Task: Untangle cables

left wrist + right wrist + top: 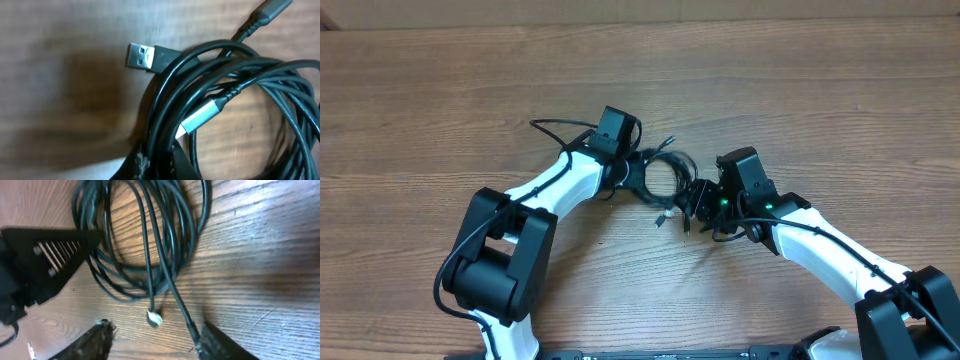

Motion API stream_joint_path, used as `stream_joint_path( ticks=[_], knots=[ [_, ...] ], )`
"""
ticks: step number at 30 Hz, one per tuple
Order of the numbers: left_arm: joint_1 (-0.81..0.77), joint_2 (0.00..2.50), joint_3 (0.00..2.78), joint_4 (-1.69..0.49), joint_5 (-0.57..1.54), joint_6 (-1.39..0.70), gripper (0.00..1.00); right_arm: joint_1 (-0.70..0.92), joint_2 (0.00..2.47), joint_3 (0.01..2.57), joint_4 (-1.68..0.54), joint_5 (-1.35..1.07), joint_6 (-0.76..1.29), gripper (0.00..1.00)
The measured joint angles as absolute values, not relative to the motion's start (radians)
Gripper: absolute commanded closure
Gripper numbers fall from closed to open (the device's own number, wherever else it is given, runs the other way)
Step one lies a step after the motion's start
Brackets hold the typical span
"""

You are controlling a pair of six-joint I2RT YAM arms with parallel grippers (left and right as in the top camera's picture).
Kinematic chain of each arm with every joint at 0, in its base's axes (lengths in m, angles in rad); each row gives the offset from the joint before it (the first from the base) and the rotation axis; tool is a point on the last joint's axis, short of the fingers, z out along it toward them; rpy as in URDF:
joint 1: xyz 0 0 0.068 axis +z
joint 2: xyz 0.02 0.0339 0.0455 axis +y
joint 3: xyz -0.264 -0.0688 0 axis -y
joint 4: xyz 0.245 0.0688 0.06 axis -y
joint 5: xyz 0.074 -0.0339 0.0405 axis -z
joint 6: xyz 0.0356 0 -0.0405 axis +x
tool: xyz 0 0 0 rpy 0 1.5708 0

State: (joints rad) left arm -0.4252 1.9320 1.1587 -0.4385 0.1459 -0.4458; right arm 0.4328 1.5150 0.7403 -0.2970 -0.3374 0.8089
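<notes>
Item: cables [165, 105], one coiled tangle on the table [440, 90], lying between your two grippers.
Your left gripper [155, 167] is clamped on the coil's strands, its fingertips mostly cut off by the frame edge. Your right gripper [160, 340] has its jaws apart, with a small plug end [154, 317] just ahead between the blurred fingertips. You cannot make out which strand crosses which.

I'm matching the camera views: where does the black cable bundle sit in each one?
Overhead: cable bundle at picture centre, a small loop.
Left wrist: fills the right half, down to the bottom edge.
Right wrist: upper middle, strands trailing downward.
Shared landmark: wood-grain table beneath it.
</notes>
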Motion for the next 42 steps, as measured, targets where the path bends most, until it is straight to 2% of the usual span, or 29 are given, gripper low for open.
stream_joint_path(
  ticks=[2,8,11,15,21,28,34,37,39,42],
  knots=[
    [-0.422,1.927,1.161,-0.488,0.178,-0.446,0.90,0.433,1.515,0.740,-0.299,-0.344,0.808,0.46],
    [-0.421,1.922,1.164,-0.624,0.305,-0.424,0.53,0.433,1.515,0.740,-0.342,-0.354,0.807,0.46],
    [-0.415,1.922,1.182,-0.692,0.340,-0.390,0.41,0.433,1.515,0.740,-0.375,-0.363,0.808,0.46],
    [-0.373,1.930,1.277,-0.809,0.349,-0.361,0.41,0.433,1.515,0.740,-0.400,-0.380,0.808,0.46],
    [-0.324,1.931,1.381,-0.752,0.346,-0.295,0.33,0.433,1.515,0.740,-0.437,-0.412,0.808,0.51],
    [-0.340,1.937,1.365,-0.719,0.338,-0.235,0.34,0.434,1.515,0.740,-0.449,-0.419,0.809,0.58],
    [-0.340,1.947,1.365,-0.708,0.332,-0.178,0.32,0.475,1.515,0.740,-0.438,-0.390,0.838,0.60],
    [-0.340,1.947,1.365,-0.706,0.321,-0.168,0.32,0.533,1.515,0.740,-0.427,-0.337,0.880,0.59],
    [-0.340,1.947,1.365,-0.706,0.318,-0.160,0.32,0.567,1.515,0.740,-0.422,-0.300,0.909,0.51],
    [-0.340,1.947,1.365,-0.706,0.318,-0.154,0.31,0.607,1.515,0.740,-0.384,-0.268,0.936,0.50]
  ],
)
